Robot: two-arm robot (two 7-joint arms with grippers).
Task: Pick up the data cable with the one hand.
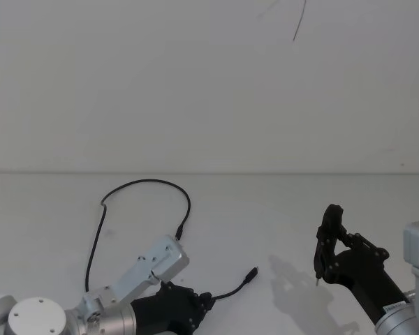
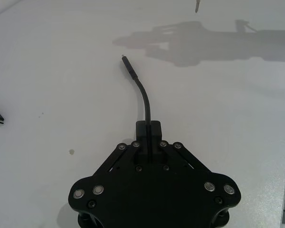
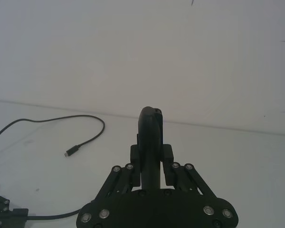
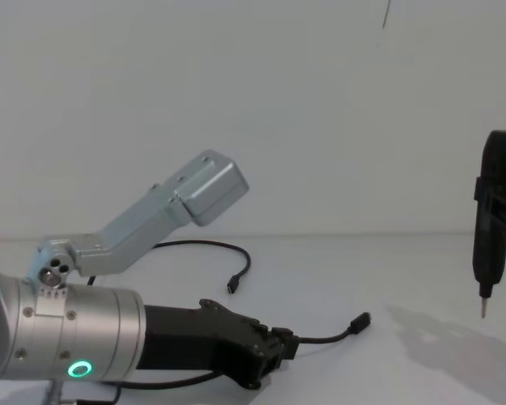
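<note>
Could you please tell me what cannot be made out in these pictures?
Head view: the left arm hides the cable stretch running behind it.
Left wrist view: the left gripper, shut on the cable, covers the length behind its grip.
Right wrist view: the tool, clamped in the right gripper, hides its own tip.

The data cable is plain black, its plugs black with small silvery metal tips. The left end effector, lower left of the frame, is matte black, dotted with shiny silver screw heads. Its wrist is brushed silver with a glowing green ring, and the bracket above it is pale silver-grey. The right end effector, lower right, is black too, as is the pen-shaped tool, which has a thin silver tip. The tabletop is plain white, the wall off-white with a thin dark line at the upper right
</note>
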